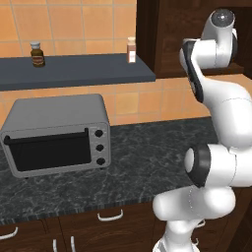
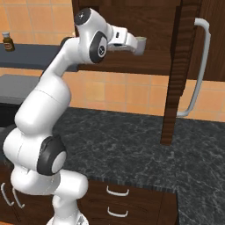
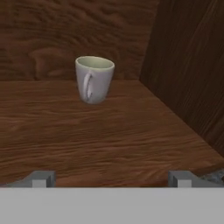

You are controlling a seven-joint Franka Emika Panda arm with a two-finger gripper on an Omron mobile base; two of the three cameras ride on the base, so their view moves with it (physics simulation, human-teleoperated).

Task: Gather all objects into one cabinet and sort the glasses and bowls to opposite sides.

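Observation:
The dark brown wall cabinet [image 2: 145, 26] stands with its door [image 2: 176, 74] swung open, the long curved silver handle [image 2: 200, 66] facing out. One of the glasses, a pale grey handled cup [image 3: 94, 79], stands upright on the wooden cabinet shelf [image 3: 109, 131], toward the back near the right wall, handle turned to the front. My gripper [image 3: 111, 178] is open at the front of the shelf, well short of the cup, with nothing between its fingertips [image 3: 41, 177]. The hand [image 2: 136, 44] reaches into the cabinet mouth. No bowls are in view.
A grey toaster oven [image 1: 56, 135] sits on the dark marble counter [image 2: 132, 145]. A dark wall shelf [image 1: 74, 71] carries two spice jars [image 1: 37, 54] [image 1: 131, 50]. The open door's edge hangs over the counter to the right of the arm.

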